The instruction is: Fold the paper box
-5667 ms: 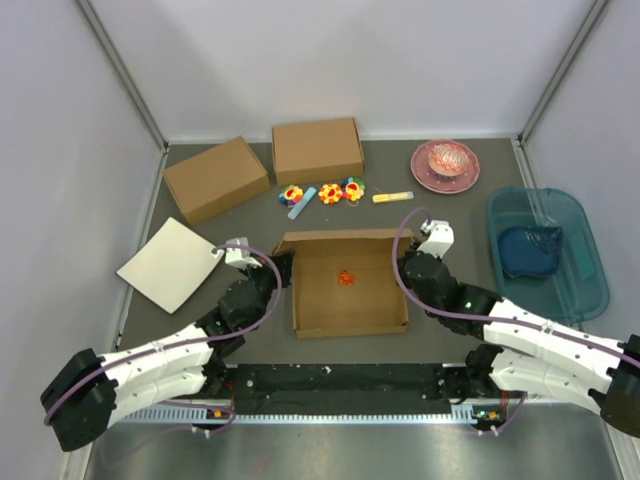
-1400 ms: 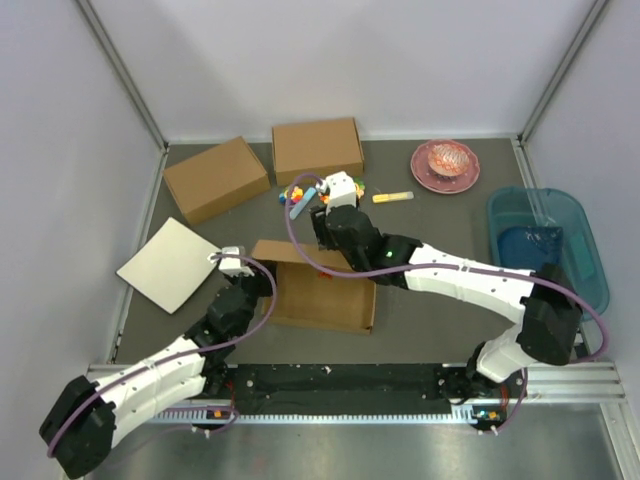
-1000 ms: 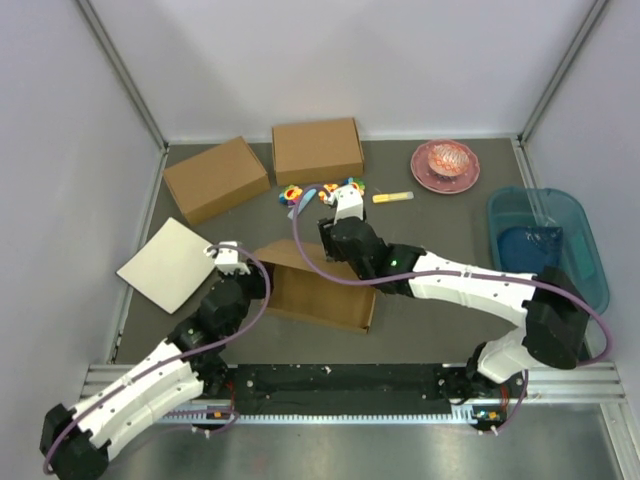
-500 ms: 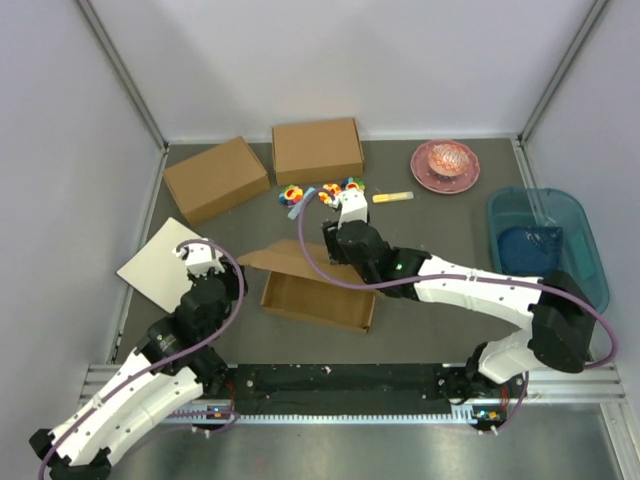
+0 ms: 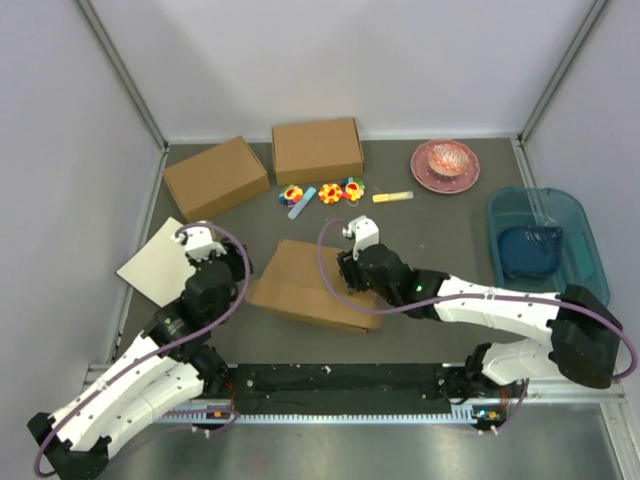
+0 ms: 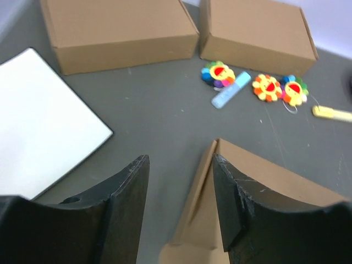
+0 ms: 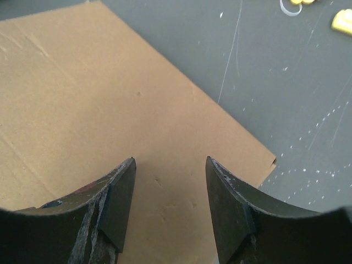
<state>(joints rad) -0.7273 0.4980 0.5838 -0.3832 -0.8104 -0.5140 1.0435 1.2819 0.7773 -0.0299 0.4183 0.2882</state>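
Right claw (image 7: pixel 169 165) parted over paper box (image 7: pixel 82 82); left claw (image 6: pixel 180 162) parted, empty

Soft, even light comes from overhead: the white walls are bright and the grey table (image 5: pixel 450 230) is evenly lit, with a thin shadow along the near edge of the paper box (image 5: pixel 300 285). In both wrist views the dark fingers (image 6: pixel 124 209) look soft, and the left wrist view is slightly blurred throughout.
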